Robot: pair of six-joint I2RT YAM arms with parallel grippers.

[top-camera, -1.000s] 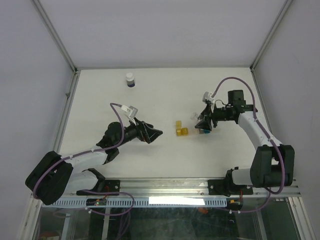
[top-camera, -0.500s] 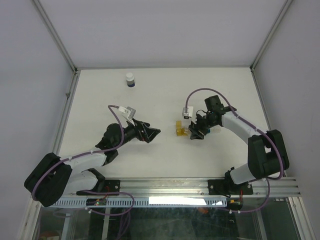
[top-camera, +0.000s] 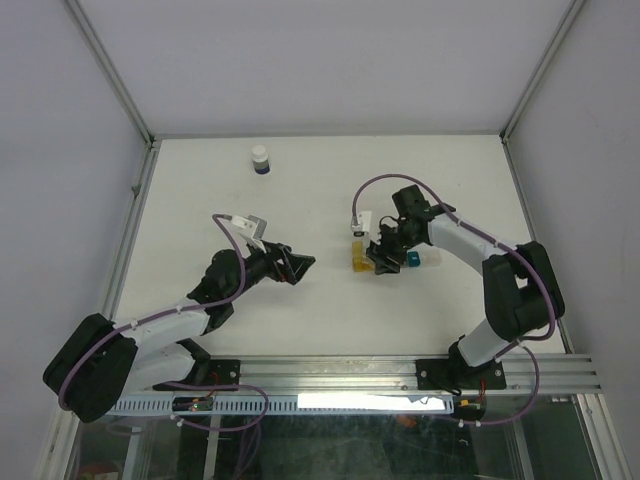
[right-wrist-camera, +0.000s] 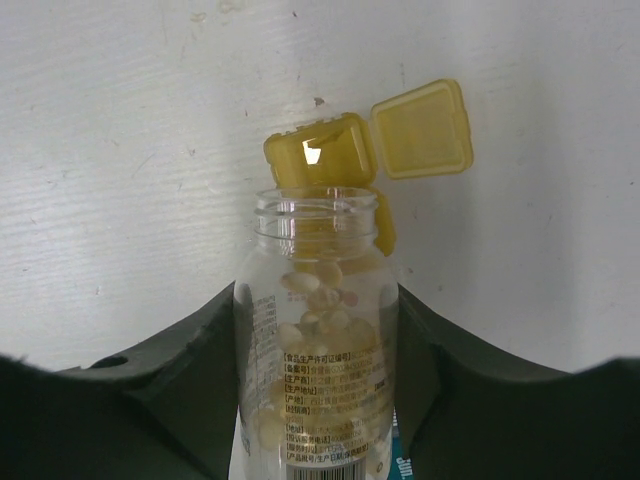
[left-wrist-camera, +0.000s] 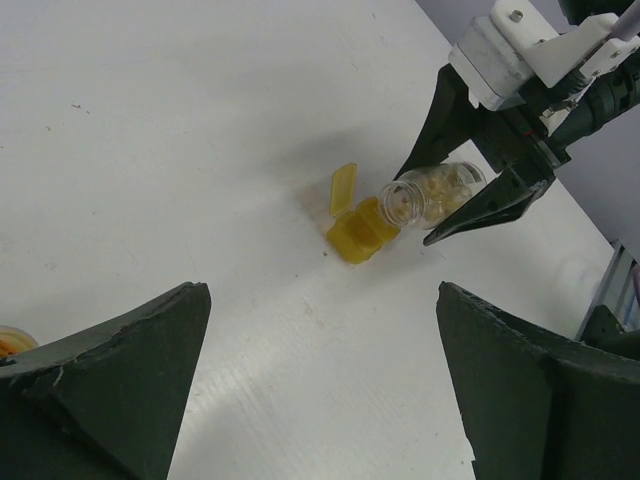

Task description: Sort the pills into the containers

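A robotics lab test cell is indicated. A plain white surface (top-camera: pixel 320 180) is boxed in by blank pale panels (top-camera: pixel 60 150) set between aluminium posts (top-camera: pixel 110 70). Two robot arms, the left arm (top-camera: pixel 165 322) and the right arm (top-camera: pixel 460 238), are bolted to a slotted aluminium rail (top-camera: pixel 330 372) along the near edge. Purple cables (top-camera: pixel 390 177) are looped along the arms, and further wiring (top-camera: pixel 240 400) is seen below the rail.
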